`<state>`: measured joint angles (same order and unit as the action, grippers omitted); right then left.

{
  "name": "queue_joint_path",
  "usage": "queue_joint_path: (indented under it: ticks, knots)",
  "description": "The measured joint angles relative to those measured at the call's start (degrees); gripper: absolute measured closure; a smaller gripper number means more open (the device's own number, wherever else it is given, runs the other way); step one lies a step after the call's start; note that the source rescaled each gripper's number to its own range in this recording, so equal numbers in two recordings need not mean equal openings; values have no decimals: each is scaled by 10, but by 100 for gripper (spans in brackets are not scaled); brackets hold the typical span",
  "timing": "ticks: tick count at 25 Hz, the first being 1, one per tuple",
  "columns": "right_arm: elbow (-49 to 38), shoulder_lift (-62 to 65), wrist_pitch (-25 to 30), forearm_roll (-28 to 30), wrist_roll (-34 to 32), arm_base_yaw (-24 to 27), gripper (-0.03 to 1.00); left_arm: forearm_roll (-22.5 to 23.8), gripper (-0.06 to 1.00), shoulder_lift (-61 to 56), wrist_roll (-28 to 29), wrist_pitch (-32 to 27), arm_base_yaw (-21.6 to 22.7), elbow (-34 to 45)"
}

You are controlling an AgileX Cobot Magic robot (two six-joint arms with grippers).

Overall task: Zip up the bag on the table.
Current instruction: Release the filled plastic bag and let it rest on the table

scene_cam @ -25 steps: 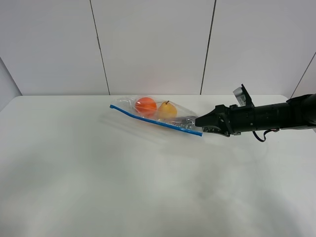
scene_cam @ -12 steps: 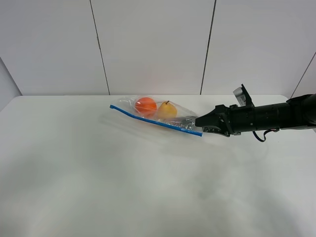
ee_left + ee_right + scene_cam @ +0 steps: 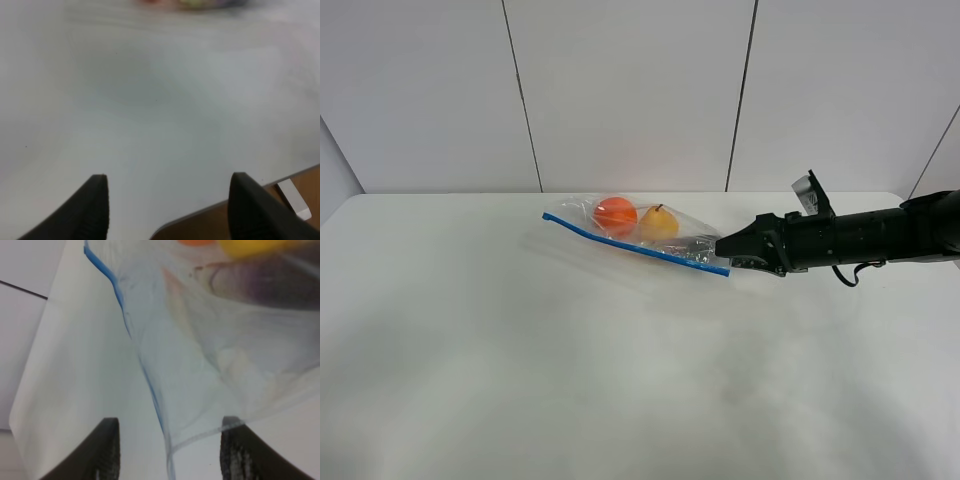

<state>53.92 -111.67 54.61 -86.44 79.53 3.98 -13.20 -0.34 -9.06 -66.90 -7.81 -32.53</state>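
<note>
On the table, far side: the bag (image 3: 638, 236) lies flat toward the back of the table (image 3: 520, 350), a little right of centre.
Zipper strip: the blue zipper strip (image 3: 620, 240) runs along the bag edge that faces the front.
Contents: an orange fruit (image 3: 615, 214), a yellow fruit (image 3: 659, 222) just beside it, and a dark purple fruit (image 3: 698, 243) nearest the right arm.
Right gripper, high view: the right gripper (image 3: 723, 248) sits at the bag's right-hand corner, by the end of the strip. Its jaw gap cannot be read from this view.
Right gripper, wrist view: the fingers stand apart, released, with the bag's corner and the strip's end between them. Whether either pad touches the plastic cannot be told.
Left gripper: the left gripper (image 3: 170, 180) shows only in its own wrist view. Its fingers are spread wide with nothing between them, over bare table close to the table's edge, and the bag is a blurred streak of colour well away.
</note>
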Motion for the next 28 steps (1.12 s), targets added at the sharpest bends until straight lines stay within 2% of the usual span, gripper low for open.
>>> queue_joint_path:
  ticks: [28]
  knots:
    - [0, 0, -11, 67, 167, 0, 28, 1, 15, 0, 0, 0, 0, 0]
